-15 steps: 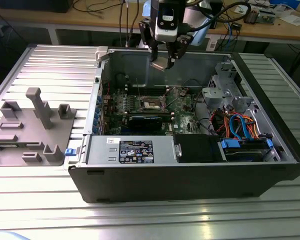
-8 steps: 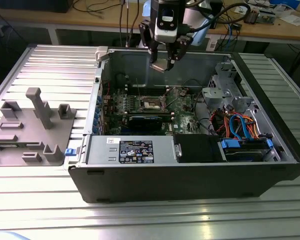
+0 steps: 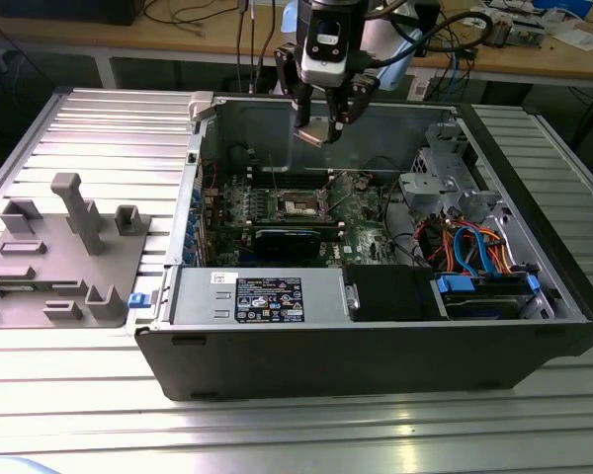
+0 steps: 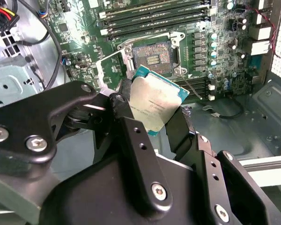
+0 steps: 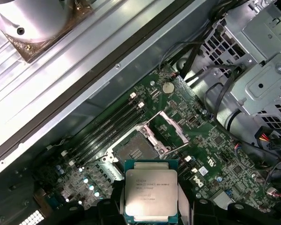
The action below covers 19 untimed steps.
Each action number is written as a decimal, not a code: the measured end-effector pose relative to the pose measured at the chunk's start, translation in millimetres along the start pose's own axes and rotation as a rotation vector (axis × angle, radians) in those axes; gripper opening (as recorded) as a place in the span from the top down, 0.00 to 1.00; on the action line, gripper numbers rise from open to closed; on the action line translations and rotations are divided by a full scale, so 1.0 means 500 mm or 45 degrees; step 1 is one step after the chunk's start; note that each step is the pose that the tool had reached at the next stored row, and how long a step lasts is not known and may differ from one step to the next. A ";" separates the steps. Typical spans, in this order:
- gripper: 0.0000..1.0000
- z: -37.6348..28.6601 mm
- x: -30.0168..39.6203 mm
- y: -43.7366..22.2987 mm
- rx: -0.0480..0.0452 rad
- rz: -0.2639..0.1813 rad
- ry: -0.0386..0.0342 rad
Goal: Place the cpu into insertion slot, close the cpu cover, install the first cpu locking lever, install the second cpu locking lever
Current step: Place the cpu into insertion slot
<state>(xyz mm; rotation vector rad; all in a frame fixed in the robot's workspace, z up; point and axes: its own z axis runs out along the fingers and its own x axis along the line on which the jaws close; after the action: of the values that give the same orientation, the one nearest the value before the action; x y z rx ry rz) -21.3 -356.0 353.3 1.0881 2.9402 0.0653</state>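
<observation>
My gripper (image 3: 322, 126) hangs above the open computer case, shut on the cpu (image 3: 320, 131). In the second wrist view the cpu (image 4: 157, 98), a square chip with a silver top and green edge, sits tilted between the two black fingers (image 4: 122, 108). The insertion slot (image 3: 298, 204) lies below on the green motherboard (image 3: 366, 240), uncovered, with its dark centre showing (image 4: 152, 57). In the first wrist view the cpu (image 5: 151, 187) hovers just short of the slot (image 5: 133, 150). The cpu cover (image 5: 180, 129) stands swung open beside the slot.
Case walls surround the motherboard. A power supply (image 3: 262, 296) runs along the front, and a drive cage with blue and orange cables (image 3: 474, 252) fills the exterior view's right. Long memory slots (image 4: 154, 18) lie beside the socket. A grey fixture (image 3: 69, 247) stands at the exterior view's left.
</observation>
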 end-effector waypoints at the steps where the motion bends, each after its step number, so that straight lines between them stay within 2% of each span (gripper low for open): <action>1: 0.46 0.001 0.000 0.000 0.000 0.026 -0.0010; 11: 0.46 0.001 0.000 0.000 0.000 0.048 -0.0021; 19: 0.46 0.003 0.000 0.000 0.000 0.150 -0.0073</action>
<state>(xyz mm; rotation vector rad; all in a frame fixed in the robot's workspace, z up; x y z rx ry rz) -21.3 -355.9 351.9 1.2586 2.8682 0.0628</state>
